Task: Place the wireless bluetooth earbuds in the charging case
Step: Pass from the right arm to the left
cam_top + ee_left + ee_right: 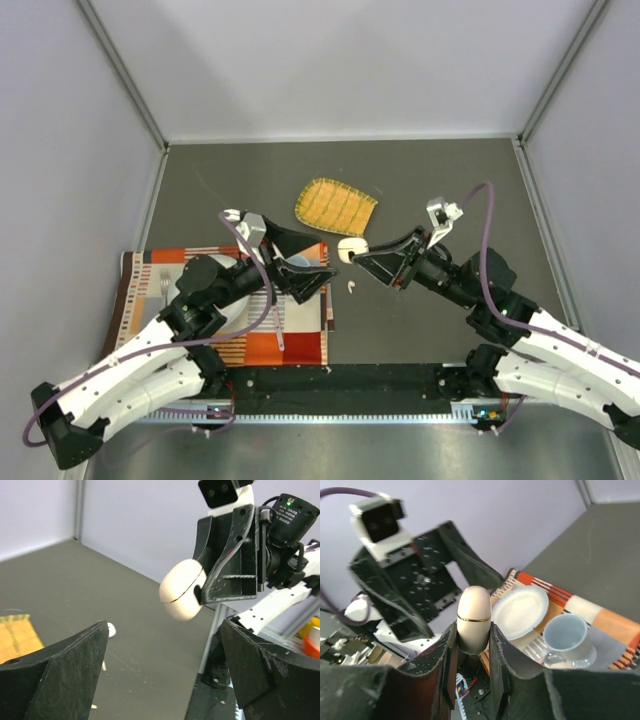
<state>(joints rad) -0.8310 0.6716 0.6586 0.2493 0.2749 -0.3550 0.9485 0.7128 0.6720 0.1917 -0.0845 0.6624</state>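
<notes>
At frame centre, the right gripper clamps the closed charging case; the left gripper stands wide apart, empty.

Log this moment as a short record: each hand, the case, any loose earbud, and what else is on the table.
left hand: open, holding nothing
right hand: shut on the charging case
charging case: cream, lid closed, held above the table between the two arms
loose earbud: one lying on the grey table below the case
placemat: striped, carries a white plate and a cup on a saucer
woven mat: yellow, further back
</notes>
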